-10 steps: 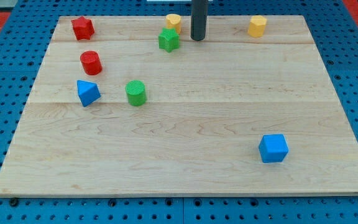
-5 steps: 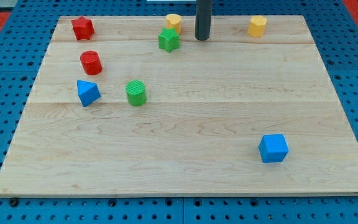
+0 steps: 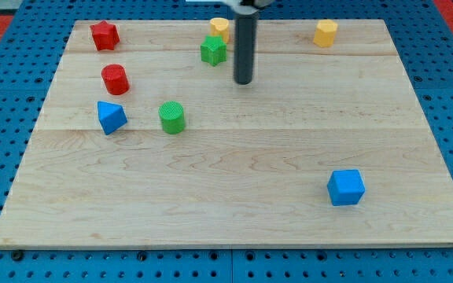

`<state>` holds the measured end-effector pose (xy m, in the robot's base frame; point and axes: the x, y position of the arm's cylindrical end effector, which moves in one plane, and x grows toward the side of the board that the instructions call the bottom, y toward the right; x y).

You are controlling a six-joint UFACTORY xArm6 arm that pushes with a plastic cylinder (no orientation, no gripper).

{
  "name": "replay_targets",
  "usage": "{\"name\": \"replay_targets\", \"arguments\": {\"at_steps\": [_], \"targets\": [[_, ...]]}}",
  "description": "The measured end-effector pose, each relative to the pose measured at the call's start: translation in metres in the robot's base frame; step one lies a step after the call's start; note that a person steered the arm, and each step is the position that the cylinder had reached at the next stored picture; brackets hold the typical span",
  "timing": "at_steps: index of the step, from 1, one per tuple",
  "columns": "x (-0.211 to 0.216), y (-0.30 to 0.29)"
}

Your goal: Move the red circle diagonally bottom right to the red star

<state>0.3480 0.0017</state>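
Note:
The red circle (image 3: 115, 79) is a short red cylinder near the board's left edge. The red star (image 3: 104, 35) lies above it at the top left corner, apart from it. My tip (image 3: 244, 82) is at the end of the dark rod, on the board's upper middle, well to the right of the red circle and just below and right of the green star (image 3: 213, 51). The tip touches no block.
A blue triangular block (image 3: 111, 117) and a green cylinder (image 3: 171, 117) lie below the red circle. A yellow block (image 3: 219, 28) sits above the green star. A yellow hexagon block (image 3: 325, 33) is at the top right. A blue cube (image 3: 345, 187) is at the lower right.
My tip has moved down the view from the board's top edge, and slightly left. No block has moved.

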Motion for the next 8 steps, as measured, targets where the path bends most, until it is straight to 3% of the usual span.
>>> {"name": "replay_targets", "arguments": {"at_steps": [2,4,6,8], "targets": [[-0.047,-0.114],[-0.022,-0.238],[0.031,-0.085],[0.023,-0.155]]}}
